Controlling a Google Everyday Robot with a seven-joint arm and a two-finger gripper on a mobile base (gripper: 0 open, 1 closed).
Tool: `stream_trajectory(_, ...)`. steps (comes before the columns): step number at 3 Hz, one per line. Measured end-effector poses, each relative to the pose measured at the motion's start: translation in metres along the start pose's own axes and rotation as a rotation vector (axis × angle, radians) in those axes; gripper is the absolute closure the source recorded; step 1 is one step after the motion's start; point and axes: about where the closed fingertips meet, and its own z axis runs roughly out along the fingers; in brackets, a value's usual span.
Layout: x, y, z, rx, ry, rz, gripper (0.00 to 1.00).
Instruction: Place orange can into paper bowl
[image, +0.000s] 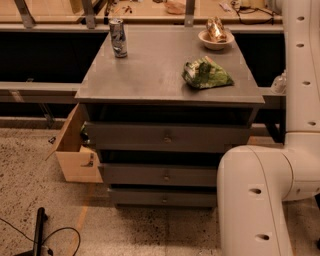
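The orange can (216, 28), shiny gold-orange, stands tilted inside the off-white paper bowl (214, 43) at the back right of the grey cabinet top (150, 70). Nothing holds the can. My white arm (300, 75) rises along the right edge of the view and leaves the picture at the top. The gripper is mostly out of view at the top edge, right of centre, with its fingers partly showing.
A taller slim silver-blue can (118, 37) stands at the back left of the top. A green crumpled bag (206, 74) lies right of centre. Drawers (167, 136) face me below. An open cardboard box (75, 145) sits at the left. A wooden bench (150, 10) runs behind.
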Motion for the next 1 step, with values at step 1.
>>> stream_trajectory(1,-0.0119,-0.0057,-0.0069,0.008,-0.025,0.009,0.0)
